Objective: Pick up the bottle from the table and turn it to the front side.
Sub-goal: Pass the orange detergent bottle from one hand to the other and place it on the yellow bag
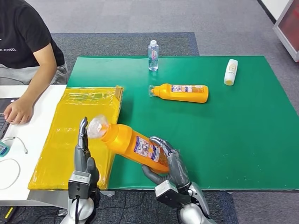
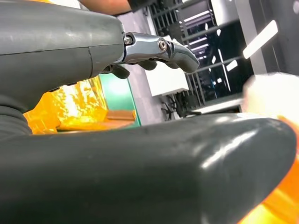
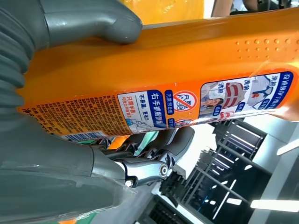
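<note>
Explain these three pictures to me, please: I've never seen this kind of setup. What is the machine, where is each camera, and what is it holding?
This is a two-armed humanoid robot. The wide picture comes from its head, looking down at a green table. The other two come from cameras at its wrists, so they look turned. Its right hand holds an orange bottle off the table, tilted, label showing. Its left hand is raised beside the bottle's cap end, holding nothing. On the table lie a second orange bottle, a yellow padded envelope, a small clear bottle and a white bottle. A person sits nearby.

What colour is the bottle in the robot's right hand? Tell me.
Orange, with a blue, white and red label. The bottle in the right hand shows best in the right wrist view.
</note>
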Tool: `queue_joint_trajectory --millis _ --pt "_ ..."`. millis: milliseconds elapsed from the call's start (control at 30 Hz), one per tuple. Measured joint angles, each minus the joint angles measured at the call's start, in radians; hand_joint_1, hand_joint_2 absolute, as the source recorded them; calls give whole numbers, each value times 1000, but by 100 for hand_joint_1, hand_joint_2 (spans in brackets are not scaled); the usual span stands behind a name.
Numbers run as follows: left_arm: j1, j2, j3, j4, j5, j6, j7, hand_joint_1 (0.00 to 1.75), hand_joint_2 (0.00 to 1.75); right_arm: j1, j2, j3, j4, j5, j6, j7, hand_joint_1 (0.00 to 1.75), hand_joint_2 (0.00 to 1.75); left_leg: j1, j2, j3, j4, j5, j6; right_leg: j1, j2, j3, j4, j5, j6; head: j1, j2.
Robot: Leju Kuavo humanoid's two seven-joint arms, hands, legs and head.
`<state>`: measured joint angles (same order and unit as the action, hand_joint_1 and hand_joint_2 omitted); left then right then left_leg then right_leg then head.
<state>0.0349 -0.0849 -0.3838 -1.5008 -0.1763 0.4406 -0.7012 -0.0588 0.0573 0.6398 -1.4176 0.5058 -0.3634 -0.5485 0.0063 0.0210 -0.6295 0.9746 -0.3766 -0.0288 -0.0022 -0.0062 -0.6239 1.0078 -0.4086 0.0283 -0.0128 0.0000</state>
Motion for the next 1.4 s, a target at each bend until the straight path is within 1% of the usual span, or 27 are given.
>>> queue_joint_trajectory --millis 167,400,800,1100,1400 --pt "-16 2 15 -11 -2 12 0 0 0 -6 -12 18 -12 20 8 9 175 175 0 0 0 0 0 0 0 0 0 0 0 0 0 0" --pt "-41 11 4 -44 -39 24 -1 0 0 -21 -18 33 4 34 10 24 175 175 0 0 0 0 0 0 0 0 0 0 0 0 0 0" --pt "-56 14 -14 -56 -1 -92 -1 0 0 -56 -18 33 51 25 4 24 175 175 0 0 0 0 0 0 0 0 0 0 0 0 0 0" --pt "-83 0 -13 -41 34 -137 -1 0 0 -78 -18 33 50 20 7 25 175 175 0 0 -1 0 0 0 0 0 0 0 0 0 0 0" --pt "-100 -12 -9 -5 39 -151 -1 0 0 -85 -18 37 29 16 6 25 175 175 0 0 -1 0 0 0 0 0 -1 0 0 0 0 0"
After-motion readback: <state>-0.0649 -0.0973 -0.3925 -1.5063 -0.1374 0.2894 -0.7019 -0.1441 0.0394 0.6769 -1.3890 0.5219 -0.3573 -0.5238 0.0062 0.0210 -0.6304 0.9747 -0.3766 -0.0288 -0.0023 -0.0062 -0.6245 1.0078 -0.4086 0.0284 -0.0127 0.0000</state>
